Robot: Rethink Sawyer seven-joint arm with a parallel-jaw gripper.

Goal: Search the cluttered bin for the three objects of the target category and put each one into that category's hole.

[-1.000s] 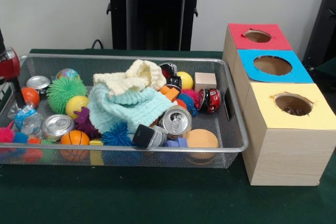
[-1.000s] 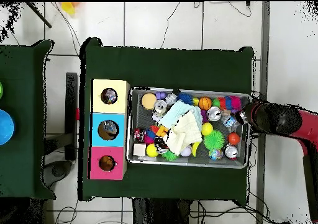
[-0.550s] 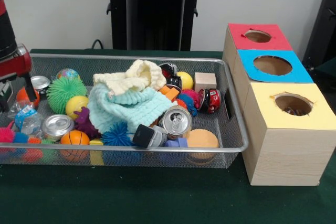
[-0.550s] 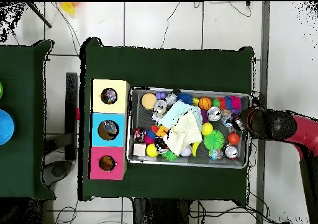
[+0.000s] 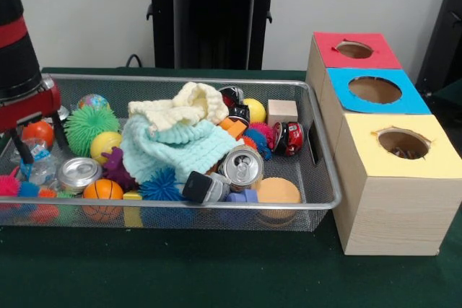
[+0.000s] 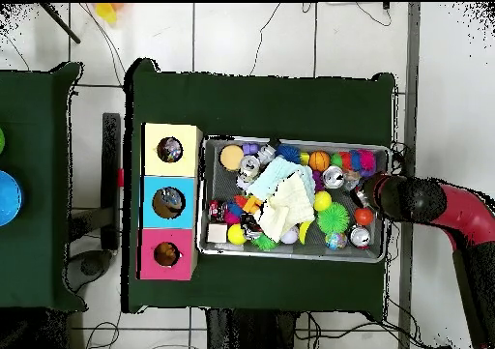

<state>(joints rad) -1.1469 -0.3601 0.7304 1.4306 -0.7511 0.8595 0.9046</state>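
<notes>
A wire mesh bin (image 5: 180, 205) holds a jumble of toys. Among them are a silver can (image 5: 78, 173) at the left, a second can (image 5: 242, 166) on its side near the front, an orange ball (image 5: 36, 133), a green spiky ball (image 5: 88, 126), a small basketball (image 5: 102, 191) and a wooden block (image 5: 281, 112). My gripper (image 5: 41, 142) hangs open over the bin's left end, its two fingers (image 5: 22, 151) straddling the clear plastic wrapper. In the overhead view the gripper (image 6: 365, 195) sits at the right end of the bin (image 6: 290, 256).
A cream cloth (image 5: 180, 110) and a teal cloth (image 5: 177, 146) cover the bin's middle. Three wooden boxes with round holes stand right of the bin: red-topped (image 5: 333, 47), blue-topped (image 5: 339, 84) and yellow-topped (image 5: 401, 171). A black stand (image 5: 213, 19) rises behind.
The arm has swung from outside the bin's left end to over it and come lower. The open fingers now frame the clear plastic wrapper and hide the can at the back left.
</notes>
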